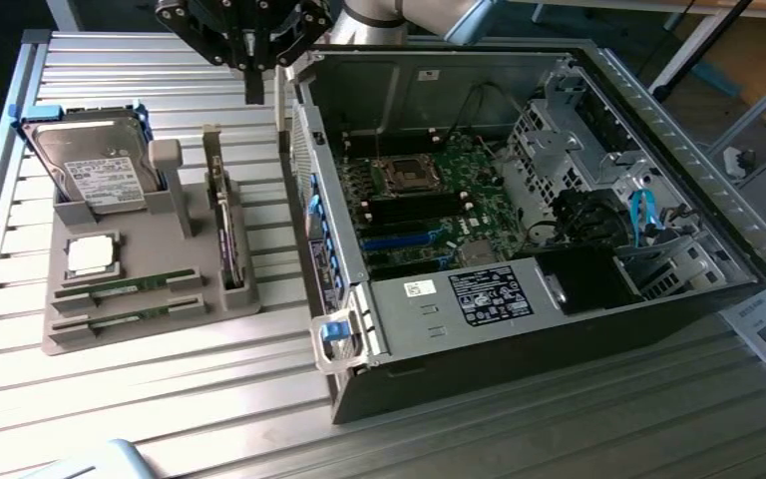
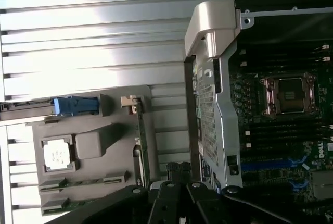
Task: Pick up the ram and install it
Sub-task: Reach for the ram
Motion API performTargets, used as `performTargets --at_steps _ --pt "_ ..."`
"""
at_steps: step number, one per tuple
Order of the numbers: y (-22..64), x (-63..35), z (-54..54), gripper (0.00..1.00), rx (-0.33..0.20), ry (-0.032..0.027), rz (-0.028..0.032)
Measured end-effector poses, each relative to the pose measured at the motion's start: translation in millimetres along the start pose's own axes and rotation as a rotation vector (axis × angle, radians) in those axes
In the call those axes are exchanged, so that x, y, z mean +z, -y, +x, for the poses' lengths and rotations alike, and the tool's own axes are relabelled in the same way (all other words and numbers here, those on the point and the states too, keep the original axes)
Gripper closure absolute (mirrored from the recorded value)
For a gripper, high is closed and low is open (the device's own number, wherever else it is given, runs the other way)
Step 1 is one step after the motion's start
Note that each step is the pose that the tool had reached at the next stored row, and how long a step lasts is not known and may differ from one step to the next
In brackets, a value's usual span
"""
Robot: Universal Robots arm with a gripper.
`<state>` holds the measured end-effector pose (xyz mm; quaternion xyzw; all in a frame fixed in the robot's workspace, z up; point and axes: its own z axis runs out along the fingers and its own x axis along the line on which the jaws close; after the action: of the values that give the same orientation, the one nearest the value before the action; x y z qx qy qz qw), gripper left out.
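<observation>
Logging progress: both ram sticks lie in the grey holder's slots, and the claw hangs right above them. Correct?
Not quite. The ram sticks do lie in the grey holder's slots, but the claw is not above them. It hangs past the holder's right side, beside the open computer case. The exterior view shows this.

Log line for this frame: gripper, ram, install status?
gripper: shut, empty, raised between grey plastic parts holder and open black computer case | thin green ram sticks: two, lying in holder slots | install: not started
</observation>
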<state>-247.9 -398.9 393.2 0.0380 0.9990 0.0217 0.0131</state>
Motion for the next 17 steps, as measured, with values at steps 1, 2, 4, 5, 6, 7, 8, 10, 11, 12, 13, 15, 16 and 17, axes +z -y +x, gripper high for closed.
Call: performTargets --at_steps 1,2,4,5,6,7,8,10,11,12,13,15,16,17 --pt "0.3 -0.1 4.4 0.89 0.000 0.0001 -0.0001" --pt "0.9 -0.4 11.2 0.89 0.000 -0.0001 0.0001" --pt "1.6 -0.6 20.4 0.89 0.000 0.0000 0.0001" --pt "2.0 -0.7 26.5 0.89 0.000 0.0000 0.0000" --pt "2.4 -0.9 32.0 0.89 0.000 -0.0001 0.0001" --pt "2.7 -1.1 36.2 0.89 0.000 -0.0001 0.0001" --pt "3.1 -1.1 40.5 0.89 0.000 0.0000 0.0000" --pt "3.7 -1.3 48.9 0.89 0.000 0.0000 0.0000" --pt "3.9 -1.4 51.6 0.89 0.000 0.0000 0.0001" --pt "4.1 -1.5 54.8 0.89 0.000 0.0000 0.0001" --pt "4.4 -1.6 57.5 0.89 0.000 -0.0001 0.0001" --pt "5.1 -1.8 67.7 0.89 0.000 0.0000 0.0000" --pt "5.4 -1.9 70.8 0.89 0.000 -0.0001 0.0001" --pt "5.6 -2.1 74.0 0.89 0.000 -0.0001 0.0001"
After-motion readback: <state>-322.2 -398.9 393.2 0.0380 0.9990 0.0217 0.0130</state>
